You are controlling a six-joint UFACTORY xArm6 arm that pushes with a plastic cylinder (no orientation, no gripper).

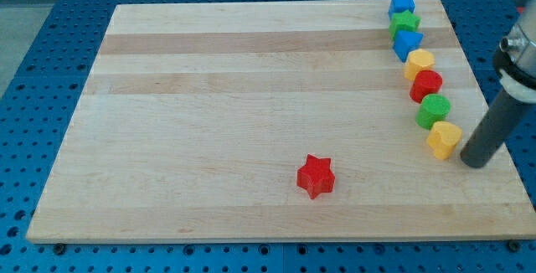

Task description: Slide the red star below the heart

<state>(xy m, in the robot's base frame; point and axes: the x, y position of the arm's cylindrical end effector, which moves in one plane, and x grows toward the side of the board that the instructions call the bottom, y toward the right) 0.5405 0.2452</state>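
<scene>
The red star point(316, 176) lies alone on the wooden board point(209, 97), low and a little right of the middle. A yellow heart-like block point(444, 139) is the lowest of a line of blocks along the view's right edge. My tip point(475, 163) rests just right of that yellow block, near the board's right edge, with a small gap between them. The red star is far to the tip's left and slightly lower.
Above the yellow heart the line runs up: a green block point(434, 110), a red round block point(426, 85), another yellow block point(419, 62), a blue triangle point(408, 44), a green star point(404, 24), a blue cube point(401, 6). A blue perforated table surrounds the board.
</scene>
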